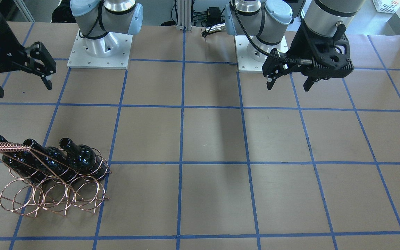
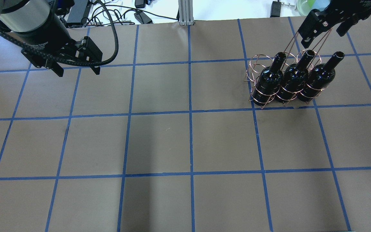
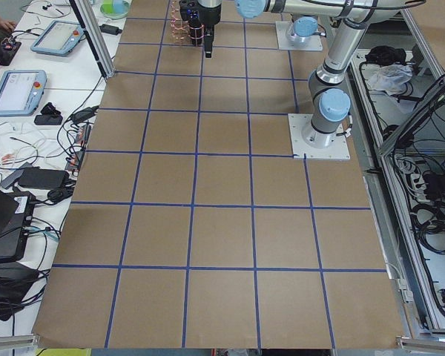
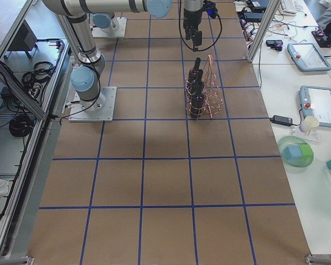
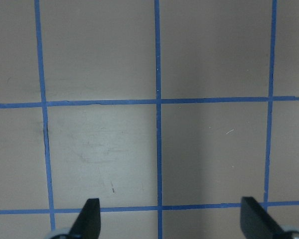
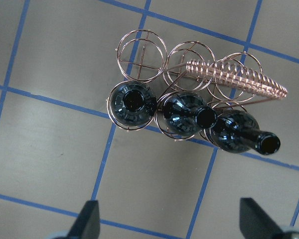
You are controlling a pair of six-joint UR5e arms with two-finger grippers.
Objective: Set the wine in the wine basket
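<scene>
Three dark glossy wine bottles stand side by side in one row of the copper wire wine basket; its other row of rings is empty. The basket also shows in the exterior right view. My right gripper is open and empty, hovering above and just beyond the basket, touching nothing. My left gripper is open and empty above bare table, far from the basket.
The table is brown paper with a blue tape grid. The arm bases stand at the robot's edge. Cables and devices lie past the far edge. A side bench with tablets runs along the table.
</scene>
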